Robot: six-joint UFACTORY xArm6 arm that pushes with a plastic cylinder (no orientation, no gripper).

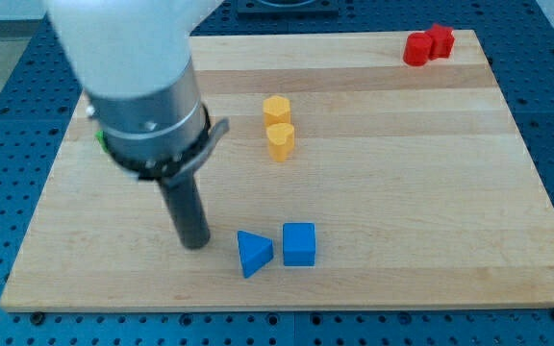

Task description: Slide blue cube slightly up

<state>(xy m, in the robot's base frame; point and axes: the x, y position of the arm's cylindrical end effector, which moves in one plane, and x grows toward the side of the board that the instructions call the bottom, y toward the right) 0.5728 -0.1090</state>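
Observation:
The blue cube (pixel 299 243) sits on the wooden board (pixel 431 192) near the view's bottom, a little right of centre. A blue triangular block (pixel 253 254) lies just to its left, nearly touching it. My tip (pixel 196 242) rests on the board to the left of the blue triangle, with a small gap between them. The triangle lies between the tip and the cube. The arm's wide grey body fills the view's upper left.
Two yellow blocks (pixel 277 109) (pixel 280 141) stand close together above the blue pair, near the board's middle. Two red blocks (pixel 417 49) (pixel 440 40) sit at the view's top right corner. A green block (pixel 99 136) peeks out behind the arm at the left.

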